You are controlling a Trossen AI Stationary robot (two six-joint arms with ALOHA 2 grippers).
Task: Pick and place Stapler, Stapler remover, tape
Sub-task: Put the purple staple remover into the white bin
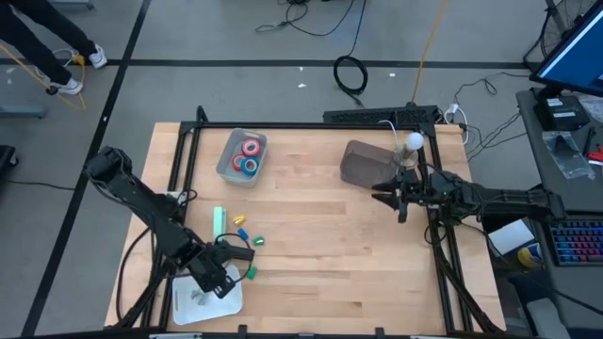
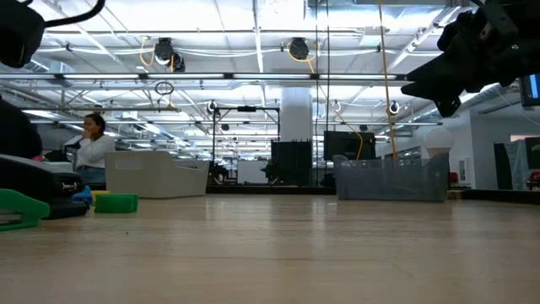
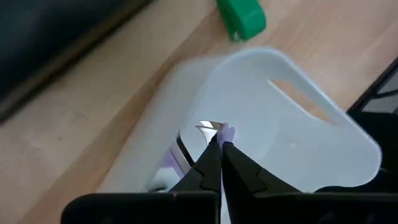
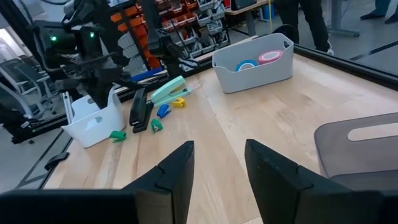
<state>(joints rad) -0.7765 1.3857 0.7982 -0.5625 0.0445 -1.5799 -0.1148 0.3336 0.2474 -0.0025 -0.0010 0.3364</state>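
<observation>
My left gripper [image 3: 219, 144] hangs over the white bin [image 3: 292, 143] at the table's near left [image 1: 188, 306], shut on the stapler remover [image 3: 211, 129], a small purple piece with silver claws. A green stapler [image 4: 166, 92] and a black stapler [image 4: 138, 109] lie flat on the table beside that bin. Red and blue tape rolls [image 1: 250, 156] lie in the light grey bin [image 1: 230, 162] at the far left. My right gripper [image 1: 388, 194] waits open above the table's right side, nothing between its fingers [image 4: 177, 165]. My left gripper pinches the stapler remover's purple body [image 3: 227, 132] between its two fingertips, coming steeply from above. The silver claws [image 3: 206, 127] stick out past the fingertips, and the remover is clear of the bin's floor.
A dark grey bin [image 1: 363, 162] stands at the far right, near my right gripper. Small yellow, blue and green bits [image 1: 247, 234] lie just to the right of the staplers. A green piece [image 3: 242, 18] lies just outside the white bin. The table's middle is bare wood.
</observation>
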